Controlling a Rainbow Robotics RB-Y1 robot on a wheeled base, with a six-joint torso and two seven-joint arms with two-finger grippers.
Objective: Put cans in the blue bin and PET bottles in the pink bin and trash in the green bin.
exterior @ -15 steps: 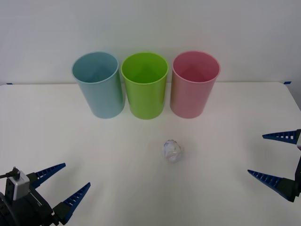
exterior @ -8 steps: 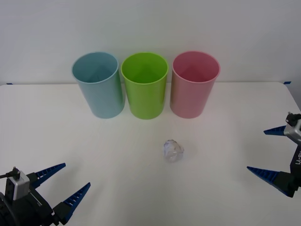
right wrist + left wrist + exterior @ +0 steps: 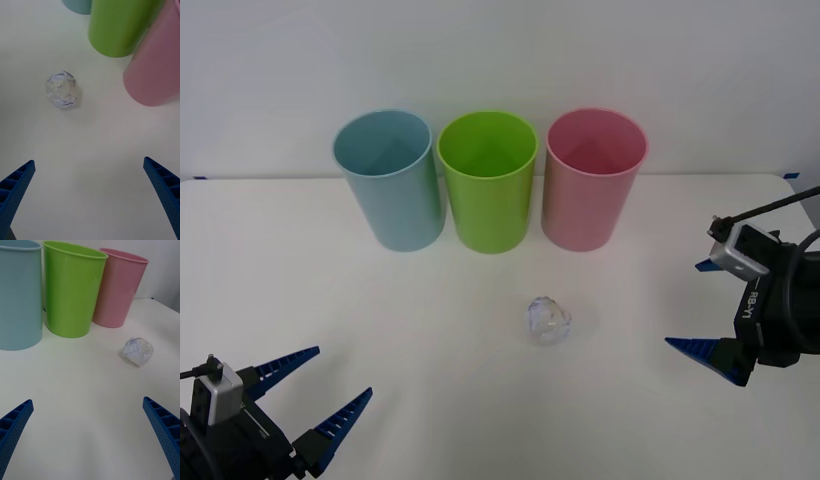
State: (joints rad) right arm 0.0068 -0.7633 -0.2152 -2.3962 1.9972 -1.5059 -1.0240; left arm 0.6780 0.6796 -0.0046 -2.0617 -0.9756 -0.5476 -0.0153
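My left gripper (image 3: 308, 392) waits parked at the table's (image 3: 430, 400) near corner, jaws spread. My right gripper (image 3: 705, 310), jaws spread wide, faces the trash (image 3: 548, 320) lying alone mid-table, well apart from it, likely lining up a pick. Beyond stand the blue bin (image 3: 387, 180), green bin (image 3: 489, 181) and pink bin (image 3: 592, 178).

Open table all around the trash (image 3: 548, 320)
Bare table (image 3: 430, 330) surrounds it on every side; the three bins (image 3: 488, 180) stand behind, side by side.
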